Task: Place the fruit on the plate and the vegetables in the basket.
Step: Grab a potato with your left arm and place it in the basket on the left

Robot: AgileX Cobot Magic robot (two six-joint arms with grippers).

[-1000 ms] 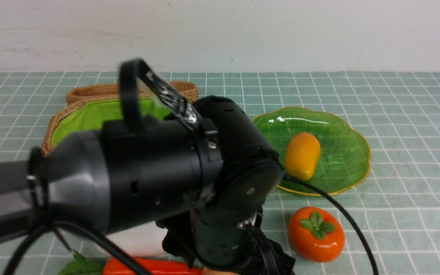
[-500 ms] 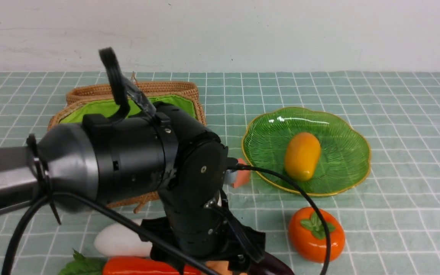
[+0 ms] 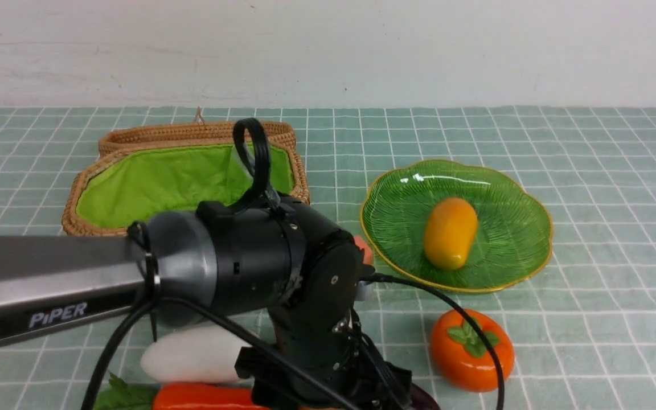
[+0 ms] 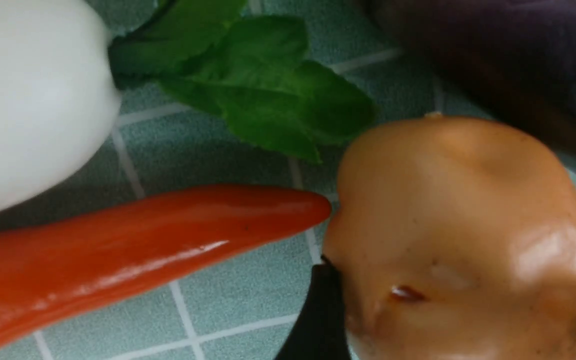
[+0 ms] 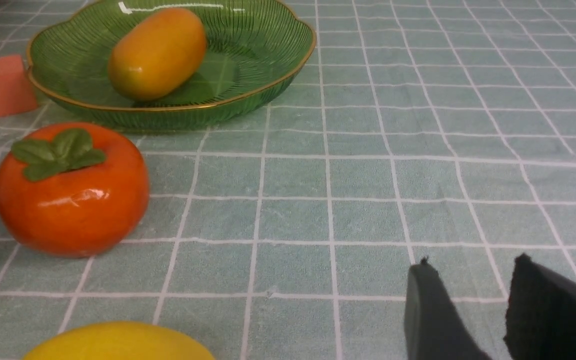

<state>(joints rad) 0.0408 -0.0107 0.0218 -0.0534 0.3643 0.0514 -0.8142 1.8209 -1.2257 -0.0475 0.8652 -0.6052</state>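
At desk's near edge, left claw has sunk astride a tan lump, pinch unclear; basket load likely next

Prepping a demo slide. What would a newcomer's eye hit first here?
The black left arm fills the near foreground of the front view, hiding much of the table. Behind it to the right, the orange-yellow mango lies on the green glass plate, with the bright persimmon on the cloth just nearer the robot. Far left, the basket shows its vivid green lining.
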